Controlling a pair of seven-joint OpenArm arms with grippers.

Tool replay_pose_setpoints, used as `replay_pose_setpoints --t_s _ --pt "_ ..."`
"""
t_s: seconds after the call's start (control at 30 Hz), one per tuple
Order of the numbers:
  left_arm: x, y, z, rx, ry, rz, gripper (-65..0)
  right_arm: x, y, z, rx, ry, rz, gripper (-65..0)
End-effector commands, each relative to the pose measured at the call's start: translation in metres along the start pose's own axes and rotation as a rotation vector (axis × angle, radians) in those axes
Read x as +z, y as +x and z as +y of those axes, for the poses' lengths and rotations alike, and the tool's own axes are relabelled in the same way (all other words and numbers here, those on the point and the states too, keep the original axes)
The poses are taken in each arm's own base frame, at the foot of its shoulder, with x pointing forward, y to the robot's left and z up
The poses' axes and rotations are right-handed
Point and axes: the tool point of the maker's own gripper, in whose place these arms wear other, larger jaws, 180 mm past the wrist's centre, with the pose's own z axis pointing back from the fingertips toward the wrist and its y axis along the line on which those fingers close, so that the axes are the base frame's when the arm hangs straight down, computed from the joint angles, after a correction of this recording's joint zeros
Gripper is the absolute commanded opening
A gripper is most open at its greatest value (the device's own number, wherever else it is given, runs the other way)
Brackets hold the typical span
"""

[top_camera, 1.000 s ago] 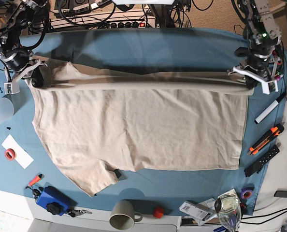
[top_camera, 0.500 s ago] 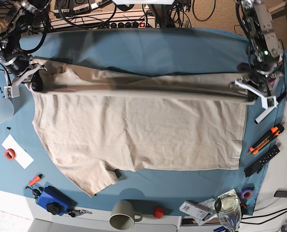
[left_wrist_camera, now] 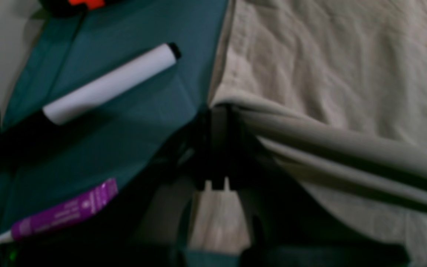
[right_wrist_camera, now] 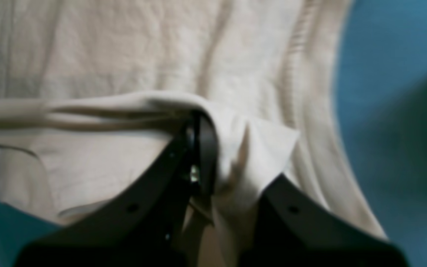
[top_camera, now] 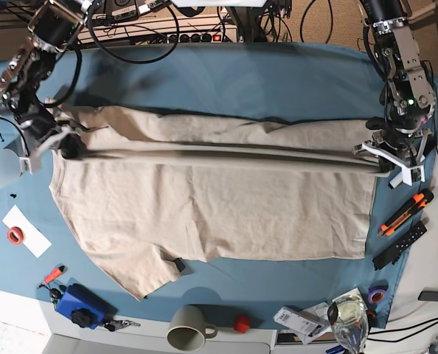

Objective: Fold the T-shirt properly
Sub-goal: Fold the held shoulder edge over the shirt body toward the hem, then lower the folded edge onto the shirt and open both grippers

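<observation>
1. The worktop (top_camera: 226,74) is draped in a blue cloth; cables and a power strip run along its far edge.
2. At the left of the base view, the right claw (top_camera: 65,145) is clenched on the T-shirt (top_camera: 219,206) near the collar end; the right wrist view shows its dark fingers (right_wrist_camera: 202,148) pinching a bunched fold of beige fabric, the ribbed neck band just beside it.
3. The T-shirt lies spread across the middle of the worktop; its far edge is lifted into a taut ridge stretching between the two claws, while the rest lies flat with a sleeve pointing toward the near left.
4. Along the near edge sit a blue box (top_camera: 79,304), a mug (top_camera: 189,327) and a small red ball (top_camera: 240,323).
5. At the right, the left claw (top_camera: 385,164) is clenched on the shirt's hem corner; the left wrist view shows fabric pulled tight from its tip.
6. Just beside it lie a white marker (left_wrist_camera: 111,83) and a purple-labelled pen (left_wrist_camera: 63,215); orange cutters (top_camera: 405,212) rest nearer.
</observation>
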Motion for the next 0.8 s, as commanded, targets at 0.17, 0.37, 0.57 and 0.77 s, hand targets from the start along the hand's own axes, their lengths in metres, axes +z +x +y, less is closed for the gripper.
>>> replay_pose_setpoints --t_s 0.17,0.37,0.57,0.77 --pt "-0.022 0.01 -0.001 -0.011 -0.014 -0.005 -65.0 -0.009 0.042 0.0 0.093 -0.031 -0.074 -65.0" --pt "-0.031 0.025 -0.011 -0.011 -0.033 -0.026 -65.0 -0.011 0.057 -0.005 0.141 -0.084 -0.097 -65.0" --pt "-0.032 0.034 -0.013 -0.009 -0.037 -0.045 -65.0 -0.011 0.059 -0.007 0.145 -0.094 -0.111 -65.0" --pt "-0.042 0.03 -0.012 0.008 -0.037 -0.022 -65.0 -0.01 0.062 -0.009 0.157 -0.108 -0.123 -65.0"
